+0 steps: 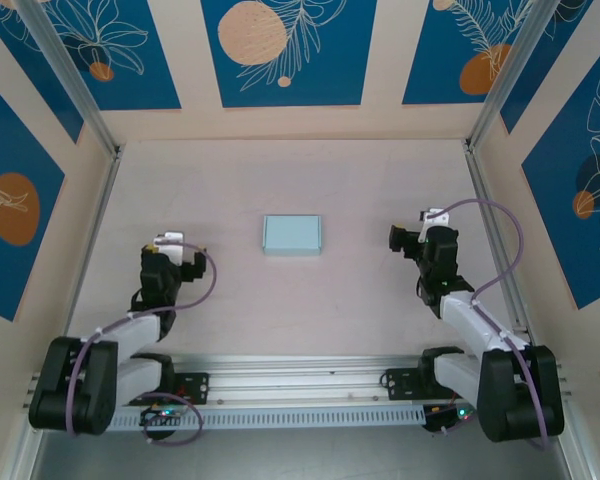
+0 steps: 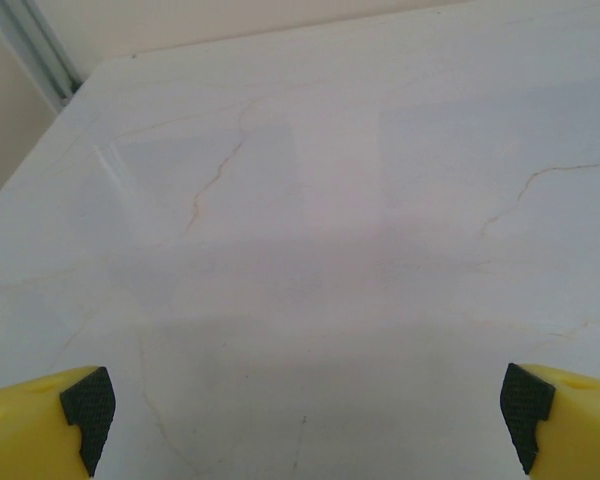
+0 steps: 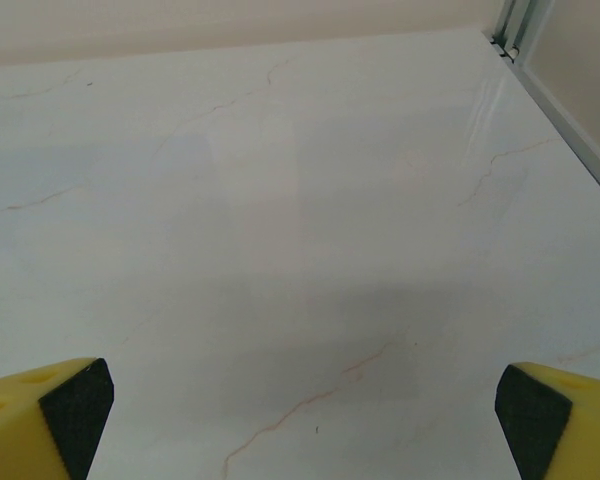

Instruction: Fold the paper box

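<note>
Paper box (image 1: pixel 292 234) at middle of table (image 1: pixel 360 180), lying flat as small closed rectangle. Long axis left-right, parallel to far edge; short ends toward side edges. Bare surface all round, well apart from every edge. Left gripper (image 2: pixel 305 412) between box and left edge, spread wide, empty. Right gripper (image 3: pixel 300 405) toward right edge, spread wide, empty. Both well apart from box.

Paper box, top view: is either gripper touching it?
No, the paper box lies alone mid-table, with the left gripper and the right gripper both open and well apart from it.
</note>
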Tool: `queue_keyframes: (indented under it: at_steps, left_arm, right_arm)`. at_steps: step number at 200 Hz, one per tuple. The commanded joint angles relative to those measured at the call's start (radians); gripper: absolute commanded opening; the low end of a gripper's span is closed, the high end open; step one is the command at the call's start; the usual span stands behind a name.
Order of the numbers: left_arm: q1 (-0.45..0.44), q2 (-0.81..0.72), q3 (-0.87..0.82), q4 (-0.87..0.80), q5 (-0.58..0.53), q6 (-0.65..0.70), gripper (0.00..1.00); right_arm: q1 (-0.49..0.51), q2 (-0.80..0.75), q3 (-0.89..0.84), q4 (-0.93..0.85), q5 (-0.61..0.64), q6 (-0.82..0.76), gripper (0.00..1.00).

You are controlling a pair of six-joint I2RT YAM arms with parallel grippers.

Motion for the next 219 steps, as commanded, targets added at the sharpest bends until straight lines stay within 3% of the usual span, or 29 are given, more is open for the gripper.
queue_keyframes:
  at_steps: [1,30,60,87,134,186,219]
  left_arm:
    - [0.014,0.063,0.046,0.121,0.085,0.035,1.0]
    - [0.014,0.148,0.098,0.142,0.111,0.009,1.0]
    - [0.014,0.289,0.094,0.291,0.111,-0.008,1.0]
    - [0.014,0.37,0.133,0.296,0.114,-0.005,1.0]
    - [0.041,0.375,0.225,0.122,0.174,-0.017,1.0]
    - [0.049,0.374,0.225,0.123,0.188,-0.022,1.0]
    - [0.049,0.374,0.223,0.125,0.188,-0.022,1.0]
  right_arm:
    - [-0.029,0.031,-0.017,0.122,-0.07,-0.017,1.0]
    - [-0.048,0.086,-0.013,0.175,-0.109,-0.018,1.0]
    - [-0.052,0.14,-0.003,0.21,-0.124,-0.017,1.0]
    - [-0.052,0.17,-0.001,0.238,-0.125,-0.02,1.0]
    - [-0.056,0.205,-0.014,0.299,-0.167,-0.051,1.0]
    - [-0.07,0.23,-0.015,0.318,-0.3,-0.077,1.0]
    - [-0.076,0.235,-0.061,0.432,-0.402,-0.067,1.0]
